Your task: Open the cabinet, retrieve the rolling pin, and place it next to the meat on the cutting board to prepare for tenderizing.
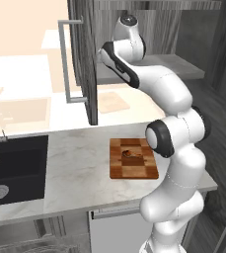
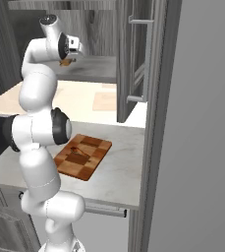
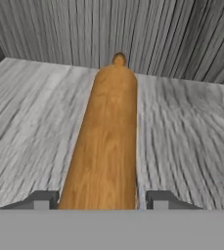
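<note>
One rolling pin (image 3: 106, 141) is lying on the cabinet (image 1: 85, 59) shelf, running lengthwise away from the hand camera toward the back wall, its far knob near that wall. Both fingertips (image 3: 45, 199) of the gripper (image 3: 102, 200) are standing either side of the pin's near end, jaws spread about as wide as the pin; whether the pads are actually pressing on it I cannot tell. In the right base view the hand (image 2: 70, 47) is reaching into the open cabinet over the shelf. Below, the cutting board (image 1: 144, 170) is sitting about midway between the worktop's front and back edges, and the meat (image 1: 130, 153) is resting on the board's middle. A sink (image 1: 16, 168) is occupying the worktop's left end.
</note>
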